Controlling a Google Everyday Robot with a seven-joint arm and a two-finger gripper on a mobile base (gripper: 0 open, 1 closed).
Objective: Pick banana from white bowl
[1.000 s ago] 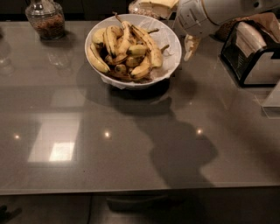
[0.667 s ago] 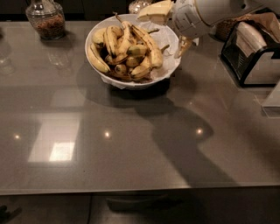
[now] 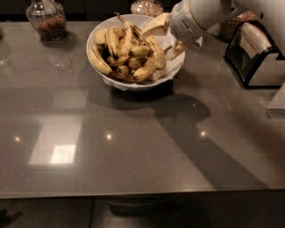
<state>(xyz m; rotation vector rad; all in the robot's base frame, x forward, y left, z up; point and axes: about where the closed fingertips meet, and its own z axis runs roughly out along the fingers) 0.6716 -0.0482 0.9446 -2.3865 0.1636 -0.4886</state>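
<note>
The white bowl (image 3: 101, 73) stands at the back middle of the grey table, lined with crumpled white paper and piled with several yellow bananas. A long, slim banana (image 3: 156, 52) with dark streaks lies on the pile's right side. My gripper (image 3: 165, 37) hangs over the bowl's right rim, right above that banana. It is open and empty. One cream finger (image 3: 155, 26) points left over the pile. The other finger (image 3: 178, 47) is by the rim.
A glass jar (image 3: 46, 20) with brown contents stands at the back left. Another jar (image 3: 146, 7) is behind the bowl. A black and white appliance (image 3: 256, 58) stands at the right edge. My arm's shadow (image 3: 187, 133) crosses the table.
My gripper has moved left and down from beside the bowl's right rim to over its right side. The bowl and bananas have not moved.
</note>
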